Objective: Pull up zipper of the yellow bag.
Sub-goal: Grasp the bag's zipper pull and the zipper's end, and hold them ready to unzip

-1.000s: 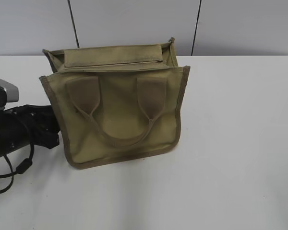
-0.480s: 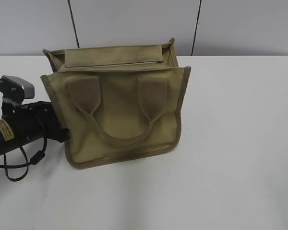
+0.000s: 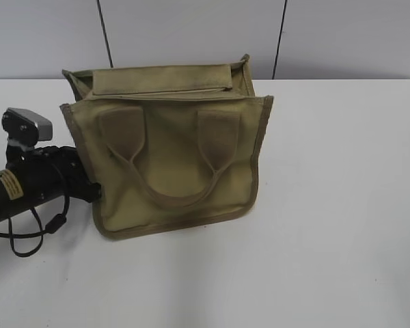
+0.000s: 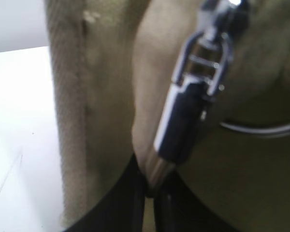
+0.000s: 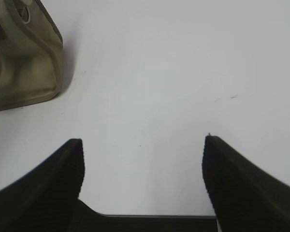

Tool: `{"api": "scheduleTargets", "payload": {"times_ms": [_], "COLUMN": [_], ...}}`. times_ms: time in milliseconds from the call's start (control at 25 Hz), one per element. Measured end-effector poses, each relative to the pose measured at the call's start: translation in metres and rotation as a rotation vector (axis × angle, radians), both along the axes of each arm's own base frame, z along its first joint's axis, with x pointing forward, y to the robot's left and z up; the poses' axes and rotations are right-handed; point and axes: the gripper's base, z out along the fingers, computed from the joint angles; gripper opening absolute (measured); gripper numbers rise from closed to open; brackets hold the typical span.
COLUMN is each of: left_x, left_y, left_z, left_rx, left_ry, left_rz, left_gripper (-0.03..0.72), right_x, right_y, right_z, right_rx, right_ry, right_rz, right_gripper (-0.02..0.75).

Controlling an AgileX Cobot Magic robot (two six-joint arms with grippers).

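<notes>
The yellow bag (image 3: 171,157) stands upright on the white table, handles facing me. My left arm (image 3: 41,179) reaches in against the bag's lower left side, where the fingertips are hidden behind its edge. In the left wrist view my left gripper (image 4: 150,189) is shut on the lower end of the zipper (image 4: 197,72), a shiny silver slider and pull tab lying against the olive fabric (image 4: 92,96). The zipper does not show in the exterior view. My right gripper (image 5: 142,145) is open and empty above bare table, with a corner of the bag (image 5: 19,58) at the upper left.
The white table (image 3: 328,205) stretches to the right and front of the bag. A grey wall (image 3: 191,27) runs behind it. A black cable (image 3: 34,236) loops under my left arm. My right arm does not show in the exterior view.
My left arm has moved right and up against the bag's left side. The bag's near face has shifted slightly to the right.
</notes>
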Motion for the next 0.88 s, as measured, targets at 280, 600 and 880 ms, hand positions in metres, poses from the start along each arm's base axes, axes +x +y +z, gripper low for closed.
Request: {"api": "scheduleTargets", "payload": {"times_ms": [280, 600, 880], "left_x": [-0.009, -0.022, -0.014], "left_y": [0.005, 0.019, 0.027], "left_z": [0.031, 0.089, 0.111], "left_rx": [0.067, 0.256, 0.413], "left_ry": [-0.019, -0.044, -0.020], "left_rz": [0.032, 0.113, 0.150], "left_gripper": [0.006, 0.006, 0.006], "right_x": [0.000, 0.000, 0.000], "right_y": [0.000, 0.000, 0.000], "right_z": [0.000, 0.000, 0.000], "right_rx": [0.000, 0.000, 0.000], "right_ry": [0.000, 0.000, 0.000], "right_rz": [0.000, 0.000, 0.000], "right_gripper": [0.582, 0.582, 0.582]}}
